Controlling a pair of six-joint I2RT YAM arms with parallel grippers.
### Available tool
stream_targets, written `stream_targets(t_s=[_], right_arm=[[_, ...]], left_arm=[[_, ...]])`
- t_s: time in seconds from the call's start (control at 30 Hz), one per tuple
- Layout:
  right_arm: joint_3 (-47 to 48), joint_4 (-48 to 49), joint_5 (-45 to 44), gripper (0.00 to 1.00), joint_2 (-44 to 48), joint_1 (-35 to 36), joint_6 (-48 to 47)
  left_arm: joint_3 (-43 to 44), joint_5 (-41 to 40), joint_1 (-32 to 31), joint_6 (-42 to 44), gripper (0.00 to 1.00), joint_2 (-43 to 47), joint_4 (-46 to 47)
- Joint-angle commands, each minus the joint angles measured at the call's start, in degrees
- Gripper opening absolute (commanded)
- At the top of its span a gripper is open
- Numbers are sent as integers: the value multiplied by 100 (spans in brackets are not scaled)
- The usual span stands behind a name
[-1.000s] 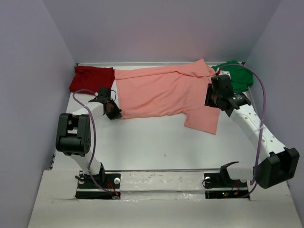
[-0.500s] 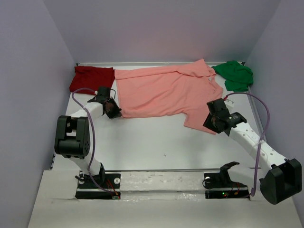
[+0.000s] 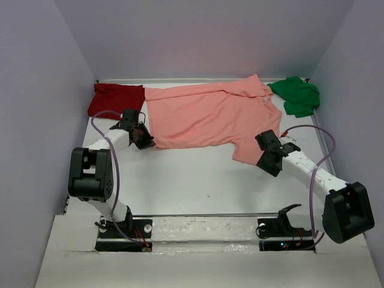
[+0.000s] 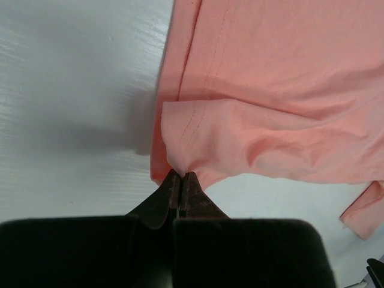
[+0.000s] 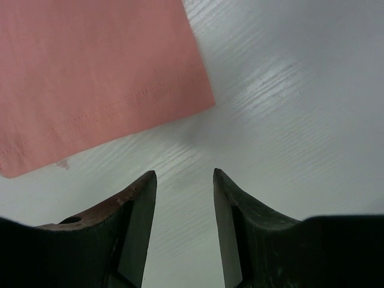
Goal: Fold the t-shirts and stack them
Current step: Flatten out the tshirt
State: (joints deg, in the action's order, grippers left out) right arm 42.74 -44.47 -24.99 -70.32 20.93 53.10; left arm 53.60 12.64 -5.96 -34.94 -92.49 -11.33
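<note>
With the left gripper clamped on the near-left corner of the pink shirt, which is spread lengthwise left-to-right on the table's far half, the right gripper, fingers apart and empty, hovers just short of the sleeve lying ahead-left.

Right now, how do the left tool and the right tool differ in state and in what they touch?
The left tool is shut, pinching a bunched edge of the salmon-pink t-shirt; the right tool stands open, holding nothing. The left tool touches cloth; the right tool hangs over bare table just off the sleeve hem. Both are at that shirt's near edge.
</note>
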Motion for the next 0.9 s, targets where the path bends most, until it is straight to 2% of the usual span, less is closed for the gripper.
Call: stream_targets(t_s=[0.0,0.13,0.27,0.53,0.87], right_arm=[[-89,359,-52,49,19,-421,35],[-231,764,170,48,194,-791,-309],[-249,975,530,49,-69,-1125,-529],[-451,1529,1162,50,-367,-1311,-722],[-521,1564,1067,49,-210,-1451,-433]], left_arm=[[27,177,-11,119,0,223,35],[-8,256,-2,119,0,205,96],[1,274,-2,128,0,178,87],[27,309,-2,145,0,170,79],[1,344,-2,145,0,187,87]])
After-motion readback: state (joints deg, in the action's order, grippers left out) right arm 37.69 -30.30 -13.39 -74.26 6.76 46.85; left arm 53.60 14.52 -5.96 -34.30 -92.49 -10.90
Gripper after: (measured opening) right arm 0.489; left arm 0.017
